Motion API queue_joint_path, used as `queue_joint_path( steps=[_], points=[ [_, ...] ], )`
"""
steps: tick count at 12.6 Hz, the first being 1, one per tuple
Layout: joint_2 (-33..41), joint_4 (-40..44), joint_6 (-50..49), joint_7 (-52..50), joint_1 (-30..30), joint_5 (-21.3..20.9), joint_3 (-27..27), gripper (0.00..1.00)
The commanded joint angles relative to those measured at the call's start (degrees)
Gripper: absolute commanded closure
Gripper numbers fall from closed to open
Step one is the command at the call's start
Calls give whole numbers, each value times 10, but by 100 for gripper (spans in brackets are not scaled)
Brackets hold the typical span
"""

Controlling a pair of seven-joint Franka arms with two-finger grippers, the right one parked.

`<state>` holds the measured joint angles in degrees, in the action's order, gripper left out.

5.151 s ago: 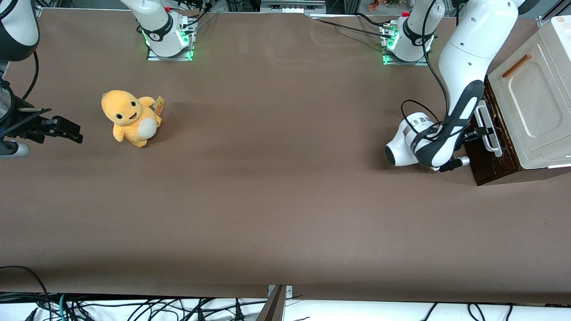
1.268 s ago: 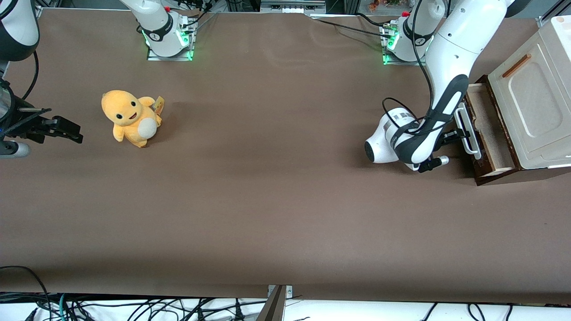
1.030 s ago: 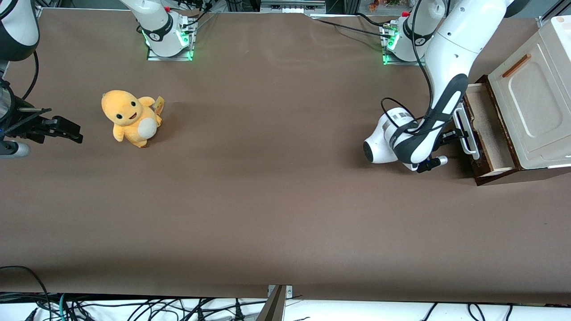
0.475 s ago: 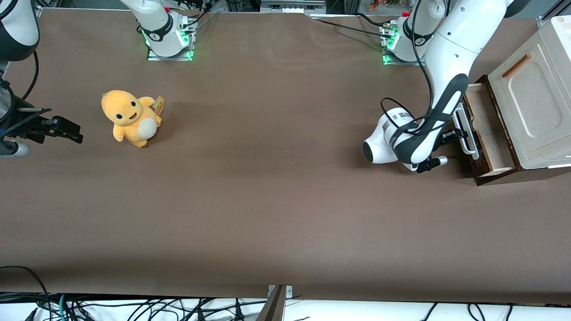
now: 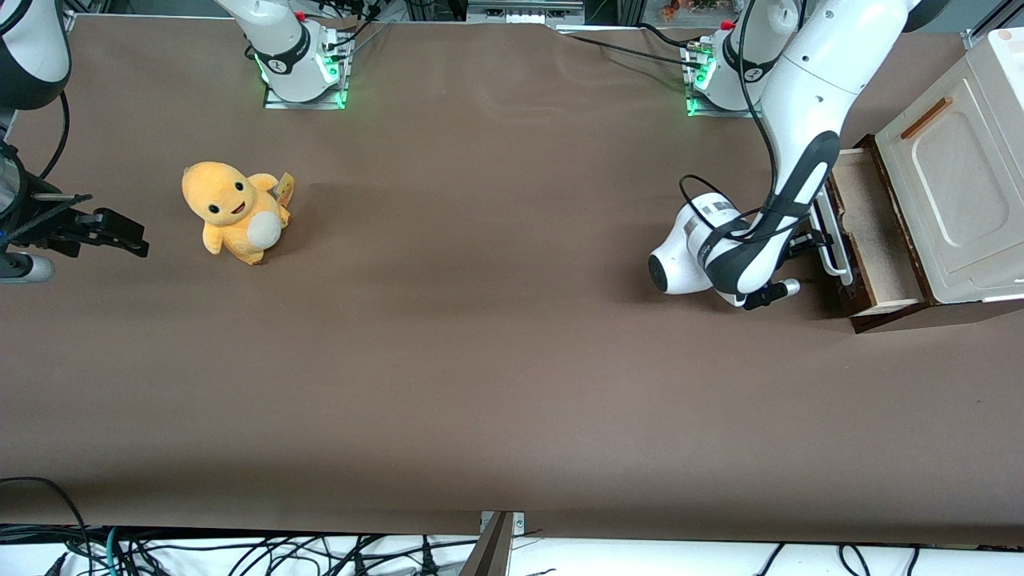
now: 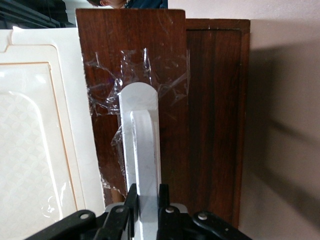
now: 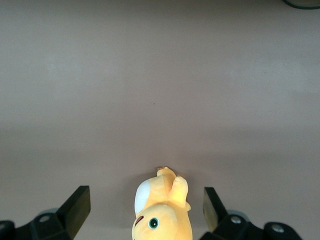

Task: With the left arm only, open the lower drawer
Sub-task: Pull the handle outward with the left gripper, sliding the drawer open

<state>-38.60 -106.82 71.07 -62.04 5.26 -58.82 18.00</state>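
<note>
The lower drawer (image 5: 876, 232) is dark brown wood, pulled partly out of its cabinet with its pale tan inside showing. Its white loop handle (image 5: 832, 240) faces the table's middle. The left arm (image 5: 804, 96) reaches down in front of the drawer, and its black gripper (image 5: 810, 242) is at the handle. In the left wrist view the gripper (image 6: 146, 196) is shut on the white handle (image 6: 142, 135), one black finger (image 6: 131, 200) on each side of the bar. The drawer's dark front (image 6: 170, 70) has clear tape round the handle's end.
A cream panel (image 5: 952, 176) with a thin orange-brown handle (image 5: 926, 118) stands above the drawer; it also shows in the left wrist view (image 6: 30, 125). A yellow plush toy (image 5: 232, 210) sits toward the parked arm's end of the brown table (image 5: 480, 336).
The drawer has slid out from shut to partly open, and the gripper has moved with its handle toward the table's middle. In the last half second it moved only slightly further.
</note>
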Motion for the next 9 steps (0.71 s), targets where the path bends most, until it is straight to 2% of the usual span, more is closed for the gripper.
queue_joint_path(
  steps=[1, 2, 3, 4, 6, 9],
  points=[
    [-3, 16, -11, 9, 5, 26, 4, 88],
    [-3, 16, -11, 10, 5, 26, 4, 87],
    [-4, 16, -13, 10, 5, 26, 4, 76],
    [-6, 16, -13, 11, 5, 25, 4, 44],
    [-10, 16, -13, 10, 3, 19, 4, 33],
    [-10, 17, -13, 18, 3, 20, 4, 34]
  ],
)
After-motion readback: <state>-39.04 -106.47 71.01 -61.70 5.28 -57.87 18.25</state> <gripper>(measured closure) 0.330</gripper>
